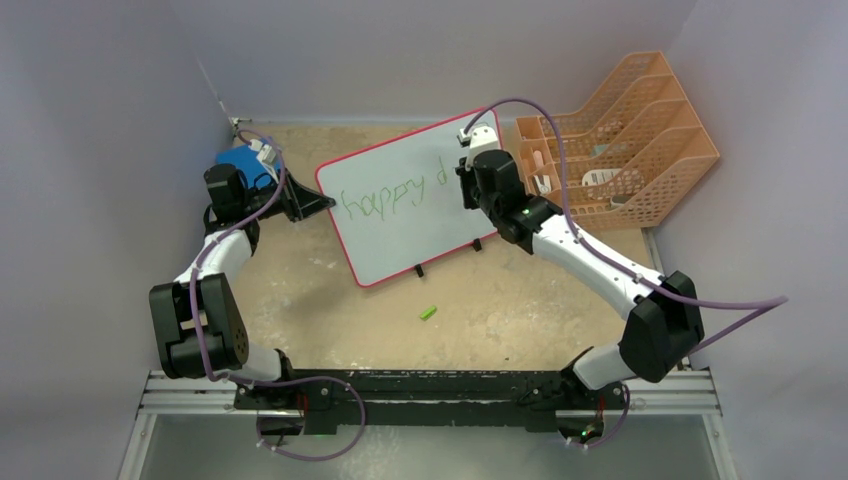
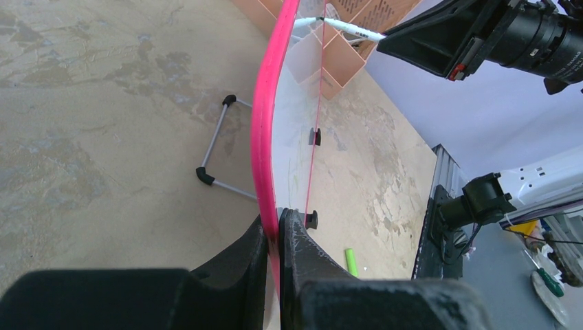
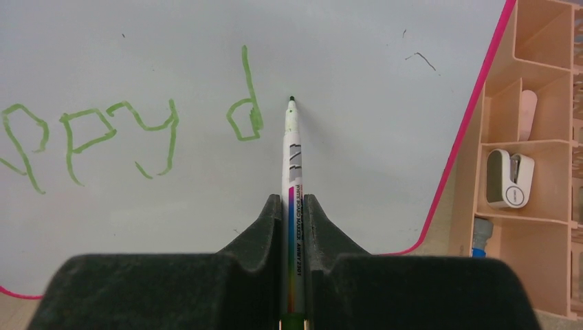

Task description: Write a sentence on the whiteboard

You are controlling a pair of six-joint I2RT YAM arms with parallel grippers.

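Observation:
The whiteboard (image 1: pixel 405 225), white with a red rim and two black feet, stands tilted in the middle of the table. Green letters (image 1: pixel 390 197) on it read "happy d"; the right wrist view shows "ppy d" (image 3: pixel 244 117). My left gripper (image 2: pixel 275 227) is shut on the board's red left rim (image 2: pixel 262 137). My right gripper (image 3: pixel 292 203) is shut on a white whiteboard marker (image 3: pixel 291 158), its tip at the board surface just right of the "d". The board (image 3: pixel 344 82) fills most of that view.
An orange mesh file organiser (image 1: pixel 620 140) stands at the back right, holding small items including a white device (image 3: pixel 510 180). A green marker cap (image 1: pixel 428 313) lies on the table in front of the board. A blue pad (image 1: pixel 240 165) sits behind my left gripper.

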